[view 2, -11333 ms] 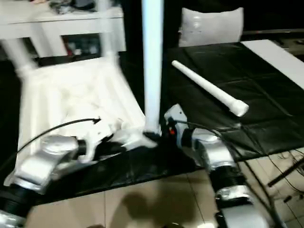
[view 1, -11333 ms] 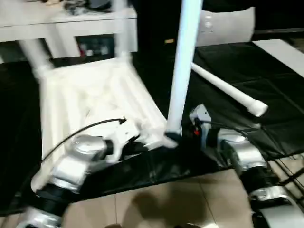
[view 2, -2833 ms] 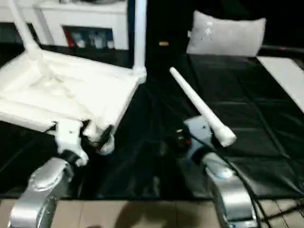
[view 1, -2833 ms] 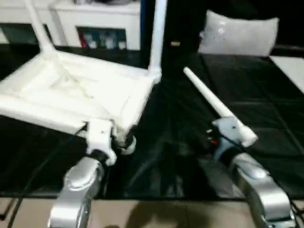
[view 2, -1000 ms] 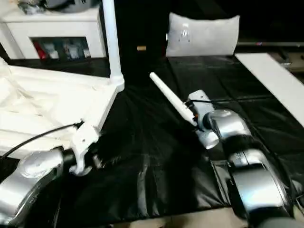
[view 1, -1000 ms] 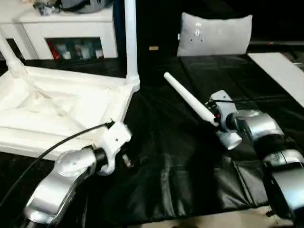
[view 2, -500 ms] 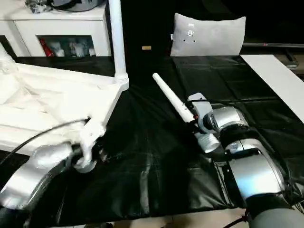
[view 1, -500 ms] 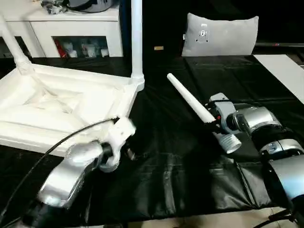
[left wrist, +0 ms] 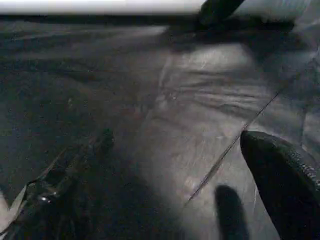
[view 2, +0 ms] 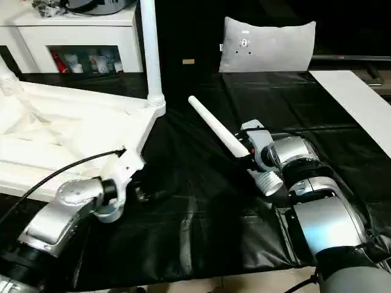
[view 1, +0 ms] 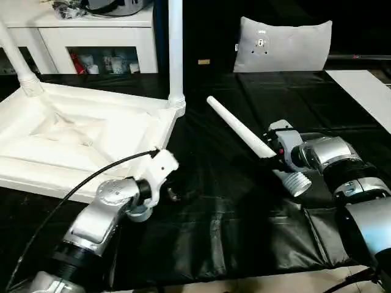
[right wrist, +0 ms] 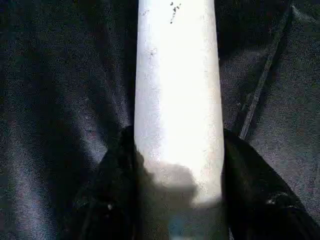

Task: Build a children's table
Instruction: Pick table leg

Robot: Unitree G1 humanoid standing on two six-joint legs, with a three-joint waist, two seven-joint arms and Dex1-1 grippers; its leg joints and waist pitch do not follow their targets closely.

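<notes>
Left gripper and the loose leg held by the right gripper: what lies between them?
Only bare black sheet, in the left eye view, between the left gripper and the leg.

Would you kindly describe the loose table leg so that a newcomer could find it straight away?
Start at the upturned white tabletop on the black sheet. To its right, the loose leg points its thin end up and to the left, the right gripper clamped near its threaded end. Unlike the fitted legs, it does not stand in a socket.
</notes>
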